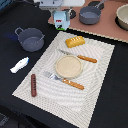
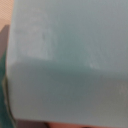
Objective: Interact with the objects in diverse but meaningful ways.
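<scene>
One gripper [image 1: 61, 19] holds the carton [image 1: 61, 21] in the air; its wrist view fills with pale blue-green — pot [image 1: 31, 39] well apart.

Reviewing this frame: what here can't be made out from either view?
- Gripper: exterior view, jaws on the carton; how far open unclear.
- Wrist view: filled by a blurred pale surface; nothing else readable.
- Bowl: cut off by the exterior view's right edge.
- Carton print: too small.
</scene>
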